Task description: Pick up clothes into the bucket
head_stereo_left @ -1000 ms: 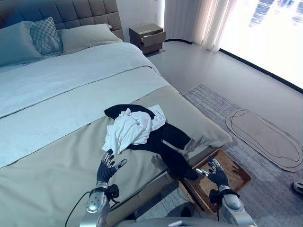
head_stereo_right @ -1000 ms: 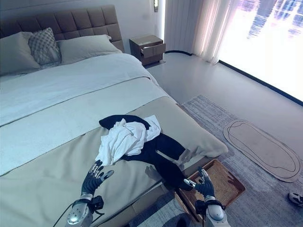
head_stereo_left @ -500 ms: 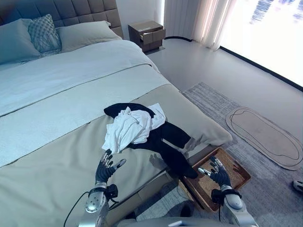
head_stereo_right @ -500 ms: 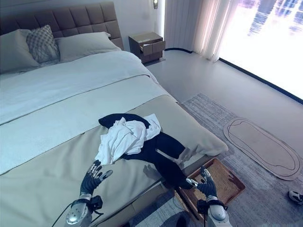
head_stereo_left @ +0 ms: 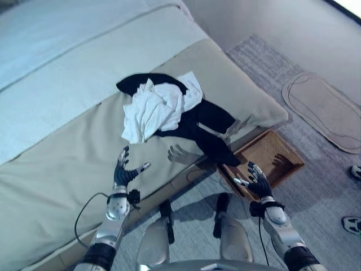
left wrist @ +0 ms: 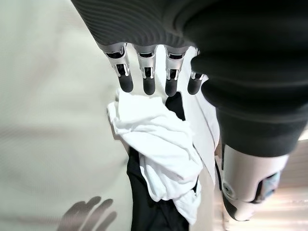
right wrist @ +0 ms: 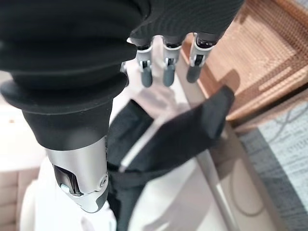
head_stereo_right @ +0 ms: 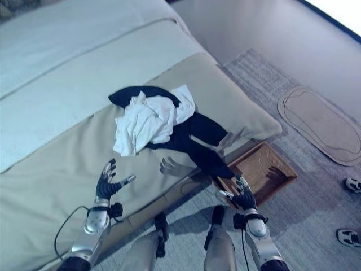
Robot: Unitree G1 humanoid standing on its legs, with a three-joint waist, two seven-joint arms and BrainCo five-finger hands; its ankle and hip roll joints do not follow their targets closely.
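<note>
Meanwhile two garments, one white [head_stereo_left: 151,111], one black [head_stereo_left: 206,127], lie heaped; left hand [head_stereo_left: 122,172] and right hand [head_stereo_left: 256,179] spread, empty.

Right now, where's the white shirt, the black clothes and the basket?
white shirt [head_stereo_left: 152,110], left eye view, middle of the crumpled cloth.
black clothes [head_stereo_left: 211,121], left eye view, dark part beside the shirt.
basket [head_stereo_left: 265,155], left eye view, woven floor.

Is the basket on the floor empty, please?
Empty: the basket shows bare woven bottom; the clothes lie on the bed.
</note>
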